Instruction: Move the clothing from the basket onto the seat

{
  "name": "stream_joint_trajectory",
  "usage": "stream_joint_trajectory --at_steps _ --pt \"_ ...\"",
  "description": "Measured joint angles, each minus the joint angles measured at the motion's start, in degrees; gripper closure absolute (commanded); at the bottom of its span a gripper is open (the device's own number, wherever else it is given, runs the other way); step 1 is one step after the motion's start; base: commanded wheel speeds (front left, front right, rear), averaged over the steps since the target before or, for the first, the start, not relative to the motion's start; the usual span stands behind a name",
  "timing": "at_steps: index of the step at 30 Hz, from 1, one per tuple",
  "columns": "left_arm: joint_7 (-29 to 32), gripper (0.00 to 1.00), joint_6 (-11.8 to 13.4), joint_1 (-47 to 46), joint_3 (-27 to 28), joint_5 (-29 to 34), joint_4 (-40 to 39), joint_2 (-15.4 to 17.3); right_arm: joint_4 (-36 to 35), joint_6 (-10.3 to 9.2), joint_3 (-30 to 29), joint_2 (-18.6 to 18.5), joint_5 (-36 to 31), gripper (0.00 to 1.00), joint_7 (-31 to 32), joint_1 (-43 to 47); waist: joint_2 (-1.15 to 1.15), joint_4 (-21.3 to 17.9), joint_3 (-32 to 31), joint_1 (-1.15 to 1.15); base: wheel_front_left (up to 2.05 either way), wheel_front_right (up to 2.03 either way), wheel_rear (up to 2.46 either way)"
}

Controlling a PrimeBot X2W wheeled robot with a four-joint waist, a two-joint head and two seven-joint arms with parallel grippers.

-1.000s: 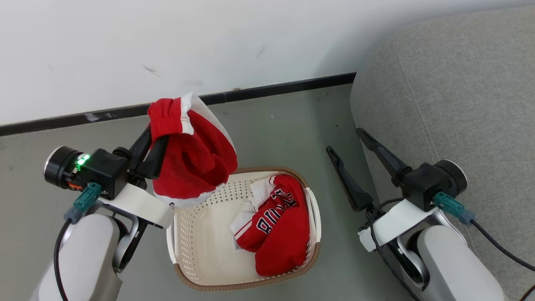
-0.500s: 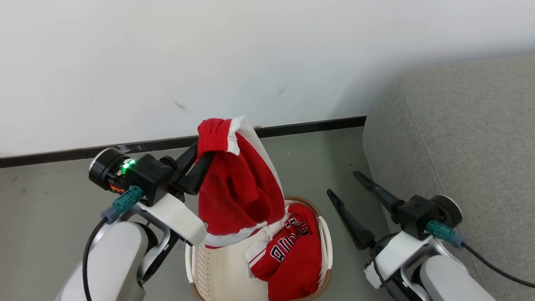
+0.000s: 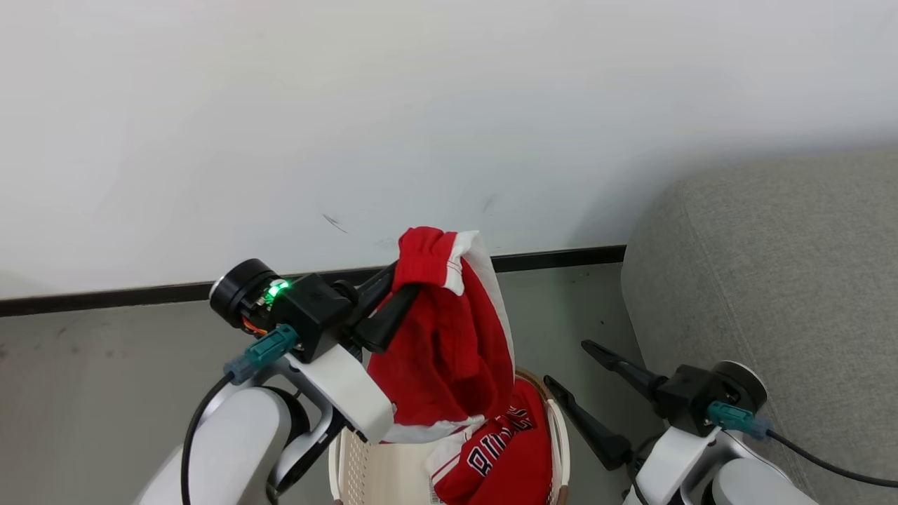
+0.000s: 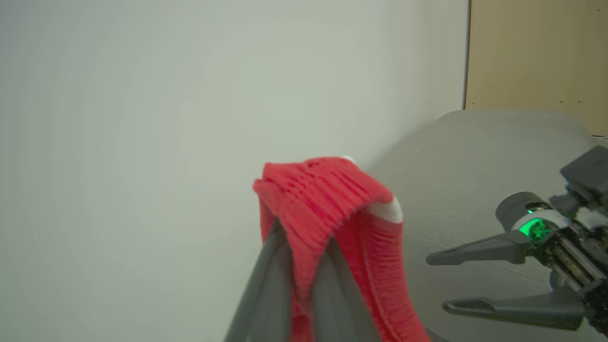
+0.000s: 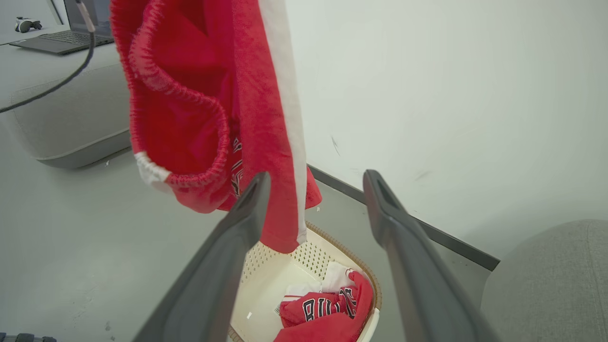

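Red shorts (image 3: 449, 351) hang pinched in the left tool (image 3: 401, 284) above the basket (image 3: 558, 435), where a jersey (image 3: 505, 456) lies. At their 4 o'clock the right tool (image 3: 567, 362) gapes empty; sofa (image 3: 772, 280) at 3 o'clock.

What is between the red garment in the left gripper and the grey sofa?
The open right gripper sits between the hanging garment and the sofa, low beside the sofa's edge in the head view. Apart from it there is bare floor; nothing else visible blocks the way.
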Motion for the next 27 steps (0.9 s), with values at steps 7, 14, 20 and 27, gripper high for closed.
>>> stream_joint_trajectory --at_steps 7,14,20,27 --pt "1.5 1.0 -0.2 0.0 -2.5 -0.9 -2.2 -1.1 0.2 0.0 6.4 -2.5 3.1 0.0 0.9 -2.8 0.0 0.8 -1.8 0.0 0.0 0.0 0.0" --pt "3.0 1.0 -0.3 0.0 -4.6 -2.3 -4.2 -1.4 0.3 0.0 14.0 -4.2 5.3 0.0 3.0 -6.2 0.0 1.7 -2.9 0.0 0.0 0.0 0.0" --pt "4.0 1.0 -0.3 0.0 -6.0 -2.9 -6.0 -1.6 0.3 0.0 19.5 -5.2 7.5 0.0 4.1 -9.7 0.0 2.6 -3.4 0.0 0.0 0.0 0.0" --pt "5.0 1.0 -0.3 0.0 -6.6 -4.0 -7.5 -1.6 0.5 0.0 22.8 -4.6 9.8 0.0 4.1 -13.3 0.0 3.5 -3.5 0.0 0.0 0.0 0.0"
